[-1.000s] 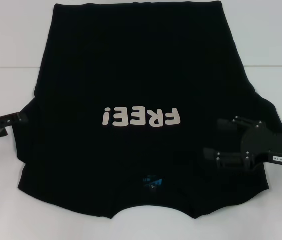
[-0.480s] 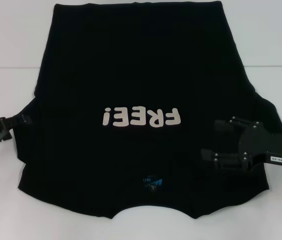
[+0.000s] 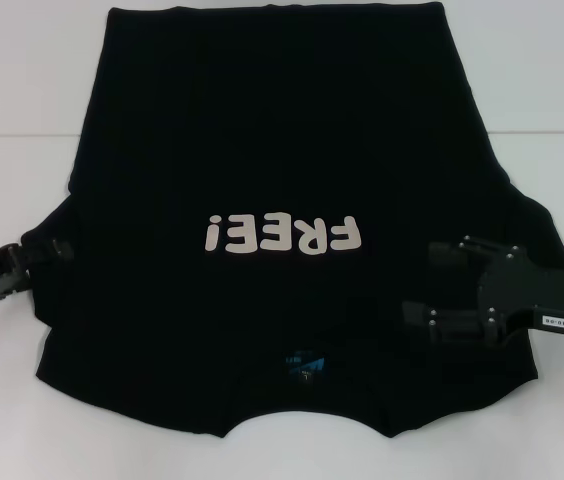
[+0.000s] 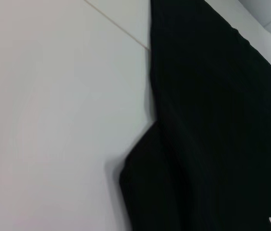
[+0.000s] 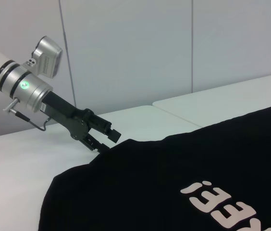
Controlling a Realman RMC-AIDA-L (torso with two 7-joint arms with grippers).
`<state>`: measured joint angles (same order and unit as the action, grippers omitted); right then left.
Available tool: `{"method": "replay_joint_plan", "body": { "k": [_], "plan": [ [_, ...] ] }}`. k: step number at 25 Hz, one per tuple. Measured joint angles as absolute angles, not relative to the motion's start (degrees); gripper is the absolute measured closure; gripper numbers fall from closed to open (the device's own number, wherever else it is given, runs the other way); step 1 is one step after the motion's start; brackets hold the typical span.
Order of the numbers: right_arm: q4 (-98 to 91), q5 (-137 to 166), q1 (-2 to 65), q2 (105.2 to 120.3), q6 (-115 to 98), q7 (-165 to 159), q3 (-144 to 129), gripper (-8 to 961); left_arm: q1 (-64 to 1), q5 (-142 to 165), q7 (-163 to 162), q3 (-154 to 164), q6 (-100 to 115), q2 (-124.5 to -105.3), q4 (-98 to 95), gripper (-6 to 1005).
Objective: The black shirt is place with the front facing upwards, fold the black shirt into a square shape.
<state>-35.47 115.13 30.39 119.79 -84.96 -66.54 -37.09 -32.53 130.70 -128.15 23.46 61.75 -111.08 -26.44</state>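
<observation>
Collar nearest the robot, the black shirt (image 3: 272,160) lies flat and face up on the white table (image 3: 22,90), unfolded. The right gripper (image 3: 424,282) hovers spread wide over the right shoulder, barely shifted. The left gripper (image 3: 47,248) has crept inward onto the left sleeve, jaws fully open, apparently nearing a pinch.

Matt black cloth shirt (image 3: 262,150) on a smooth white table (image 3: 542,90).

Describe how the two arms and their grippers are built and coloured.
The left gripper is black with blocky fingers, on a silver and white wrist with a green light and thin cable. The right gripper is black, screw-studded, with a small white label and metal fitting.
</observation>
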Motion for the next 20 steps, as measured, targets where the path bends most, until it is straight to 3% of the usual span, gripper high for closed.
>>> {"method": "replay_joint_plan", "body": {
  "k": [20],
  "plan": [
    [-35.5,115.1,30.2,119.79,-85.9,-66.6,-37.1,9,-33.0,130.8,-129.7,27.8,61.8,-111.08,-27.6,166]
  ]
}}
